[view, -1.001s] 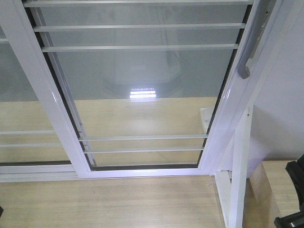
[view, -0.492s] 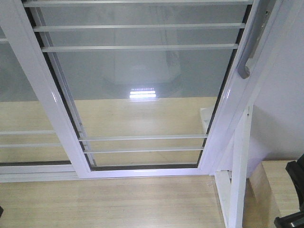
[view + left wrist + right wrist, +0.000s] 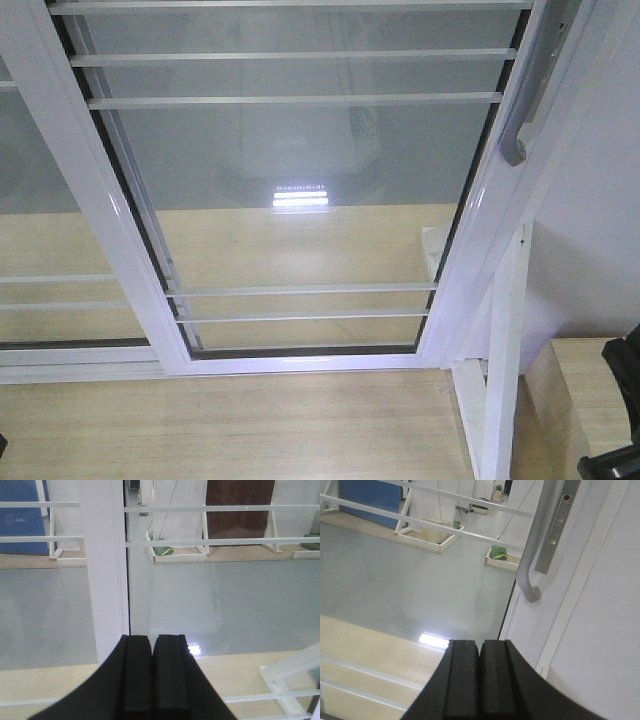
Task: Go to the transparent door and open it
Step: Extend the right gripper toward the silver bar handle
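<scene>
The transparent door (image 3: 300,190) fills the front view: a white-framed glass panel with thin horizontal white bars. Its curved grey pull handle (image 3: 522,110) sits on the right stile, and shows up close in the right wrist view as handle (image 3: 540,545), above and right of my right gripper (image 3: 479,647), which is shut and empty. My left gripper (image 3: 152,642) is also shut with nothing in it, facing the white stile (image 3: 105,575) where the two glass panels meet. A dark piece of the right arm (image 3: 620,400) shows at the front view's lower right.
A second barred glass panel (image 3: 40,230) without a handle lies to the left. A white outer frame post (image 3: 505,350) stands right of the door, beside a white wall (image 3: 600,240). Light wooden floor (image 3: 230,430) runs up to the door's bottom rail.
</scene>
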You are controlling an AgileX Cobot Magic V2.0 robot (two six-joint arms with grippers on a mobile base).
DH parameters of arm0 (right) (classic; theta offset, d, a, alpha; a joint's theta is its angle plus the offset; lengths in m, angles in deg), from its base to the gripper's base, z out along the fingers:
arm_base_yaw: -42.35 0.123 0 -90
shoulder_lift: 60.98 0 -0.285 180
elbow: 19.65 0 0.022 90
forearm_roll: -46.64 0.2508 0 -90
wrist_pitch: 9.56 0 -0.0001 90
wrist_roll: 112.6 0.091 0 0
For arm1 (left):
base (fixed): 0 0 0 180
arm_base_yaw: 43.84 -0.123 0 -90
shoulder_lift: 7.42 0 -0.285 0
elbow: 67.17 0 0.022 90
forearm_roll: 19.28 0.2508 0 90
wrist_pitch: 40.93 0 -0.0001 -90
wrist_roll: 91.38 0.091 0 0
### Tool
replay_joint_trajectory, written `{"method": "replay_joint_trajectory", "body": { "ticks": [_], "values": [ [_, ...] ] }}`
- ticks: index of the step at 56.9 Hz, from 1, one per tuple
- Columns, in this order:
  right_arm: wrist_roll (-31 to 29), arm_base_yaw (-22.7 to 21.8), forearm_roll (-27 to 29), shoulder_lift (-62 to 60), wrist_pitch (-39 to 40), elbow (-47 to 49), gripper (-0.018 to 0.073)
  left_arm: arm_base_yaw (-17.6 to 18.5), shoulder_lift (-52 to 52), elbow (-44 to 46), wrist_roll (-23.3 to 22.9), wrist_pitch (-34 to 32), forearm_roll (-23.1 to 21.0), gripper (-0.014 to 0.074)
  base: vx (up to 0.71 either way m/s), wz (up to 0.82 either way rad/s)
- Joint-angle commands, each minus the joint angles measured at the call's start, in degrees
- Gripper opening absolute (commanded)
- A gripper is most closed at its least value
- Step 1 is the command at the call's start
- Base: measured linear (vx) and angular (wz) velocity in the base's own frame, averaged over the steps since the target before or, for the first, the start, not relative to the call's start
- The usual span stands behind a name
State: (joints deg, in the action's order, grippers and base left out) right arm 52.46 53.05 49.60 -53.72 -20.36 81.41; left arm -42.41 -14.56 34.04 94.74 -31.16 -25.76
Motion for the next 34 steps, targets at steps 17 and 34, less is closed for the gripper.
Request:
{"method": "replay_joint_trajectory", "body": {
  "ticks": [17, 34],
  "values": [
    [-0.78, -0.17, -0.06, -0.47, 22.34, 0.04, -0.0006, 0.25, 0.73, 1.88, -0.19, -21.84, -0.28, -0.0006, 0.00, 0.00],
    [-7.02, -0.17, 16.39, 5.16, 32.42, 12.62, -0.0006, 0.25, -2.62, 13.54, -3.01, -28.80, 0.55, -0.0006, 0.00, 0.00]
  ]
}}
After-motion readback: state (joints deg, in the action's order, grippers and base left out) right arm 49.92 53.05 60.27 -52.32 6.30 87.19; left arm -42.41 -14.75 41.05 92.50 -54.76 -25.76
